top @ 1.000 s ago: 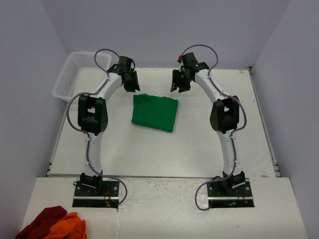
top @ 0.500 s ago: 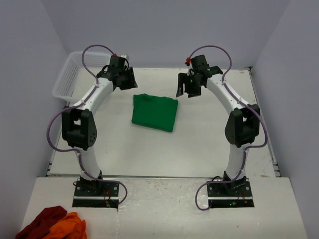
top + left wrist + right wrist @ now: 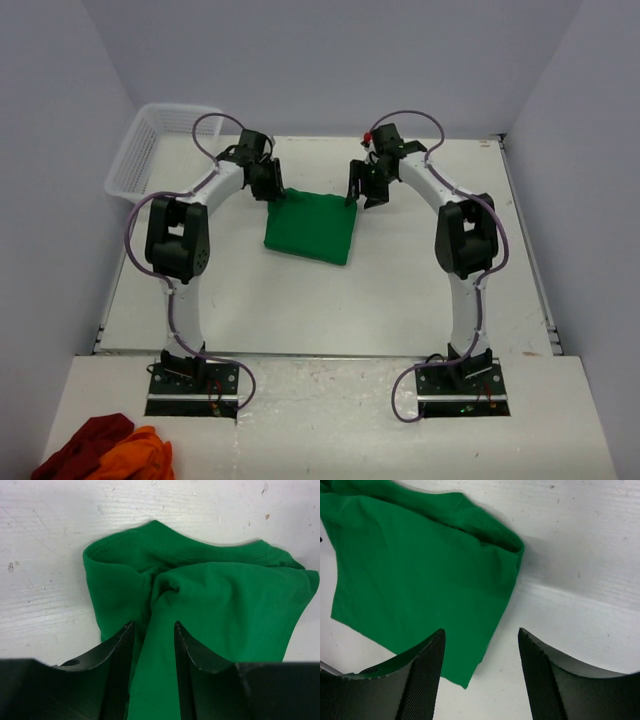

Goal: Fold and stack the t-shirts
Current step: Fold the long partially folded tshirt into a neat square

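One bright green t-shirt (image 3: 310, 228) lies folded into a rough rectangle at the middle of the white table. My left gripper (image 3: 268, 188) is down at its far left corner. In the left wrist view the jaws (image 3: 153, 625) stand apart, with puckered green cloth (image 3: 225, 610) filling the gap between them. My right gripper (image 3: 362, 193) hovers at the far right corner. In the right wrist view it (image 3: 481, 631) is open and straddles the shirt's side edge (image 3: 420, 575), one finger over cloth and the other over bare table.
A white wire basket (image 3: 150, 150) stands at the table's far left corner. Dark red and orange cloths (image 3: 105, 452) lie on the near shelf at the bottom left, beside the left arm's base. Walls close in the table on three sides.
Both grippers swung outward and back half a second ago, then came in and down onto the shirt's far corners. The shirt has kept its place and shape.
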